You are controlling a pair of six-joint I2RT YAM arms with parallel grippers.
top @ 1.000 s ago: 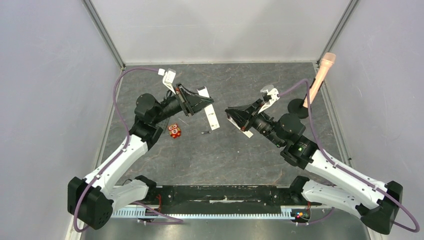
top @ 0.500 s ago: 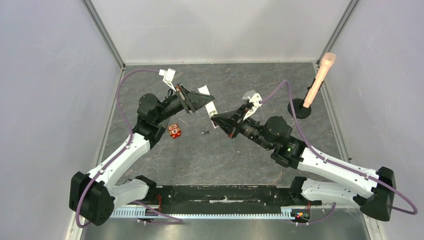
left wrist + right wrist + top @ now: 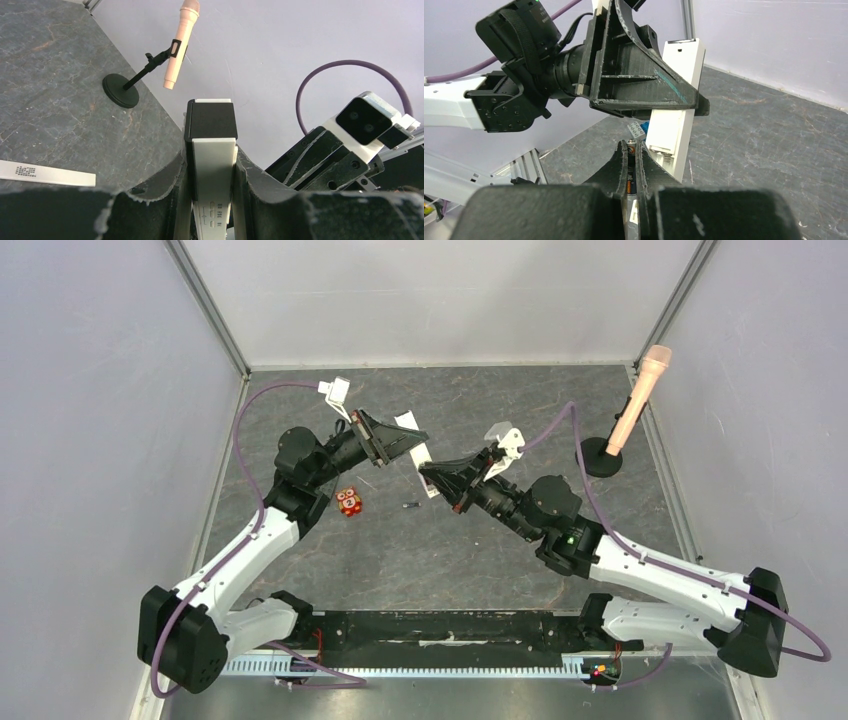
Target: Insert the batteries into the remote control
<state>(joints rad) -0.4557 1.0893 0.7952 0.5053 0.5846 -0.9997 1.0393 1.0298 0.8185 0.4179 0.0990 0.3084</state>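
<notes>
White plastic fills the middle of the left wrist view: the slim white rectangular remote control (image 3: 215,172), with a black section at its far end, stands clamped between the dark fingers of the left gripper (image 3: 212,156). Only that view shows a thin white strip with a dark printed mark (image 3: 46,174) lying flat on the grey stone-patterned table (image 3: 45,100). The right wrist view alone shows what the right gripper (image 3: 630,150) pinches: a thin dark cylindrical battery with an orange band (image 3: 629,172). Its tip is just beside the remote's lower end, though contact cannot be judged. Behind it sits a small blue-grey studded brick (image 3: 636,129). Overhead, both grippers meet above the table's middle. A tiny dark cylinder (image 3: 409,506) lies alone on the table near them, probably the second battery. Counted: two batteries, one remote, one pink microphone on a black round base (image 3: 640,390), one red-orange owl-like toy (image 3: 349,502).
</notes>
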